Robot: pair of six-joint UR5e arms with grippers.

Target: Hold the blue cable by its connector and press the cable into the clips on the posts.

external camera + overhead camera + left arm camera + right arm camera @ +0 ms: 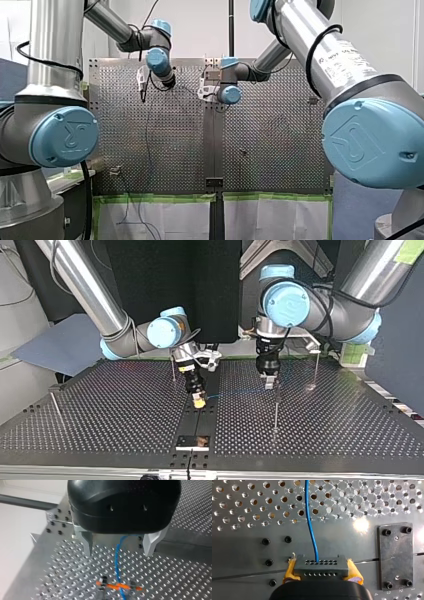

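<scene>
Connector gripped, cable stretched ahead.
The connector (321, 566) was clamped in the right gripper (322, 570), the cable (310, 525) led straight ahead; only in the left wrist view was it seen between the left gripper's (119, 551) parted fingers (87, 542), above perhaps a clip (117, 586).

A perforated metal desk (270, 150) of two panels meets at a centre seam. In the front view, green tape (165, 198) runs along its near edge, with white sheeting (170, 220) below. In the right wrist view a dark rectangular plate (395, 557) lies flat on the desk with a black bolt at each corner, and black screws (266, 541) sit in the plain strip beside the holes. In the top view a small plate (192, 442) sits on the seam near the camera, and a grey-blue sheet (65, 345) lies beyond the desk at the view's left.
</scene>
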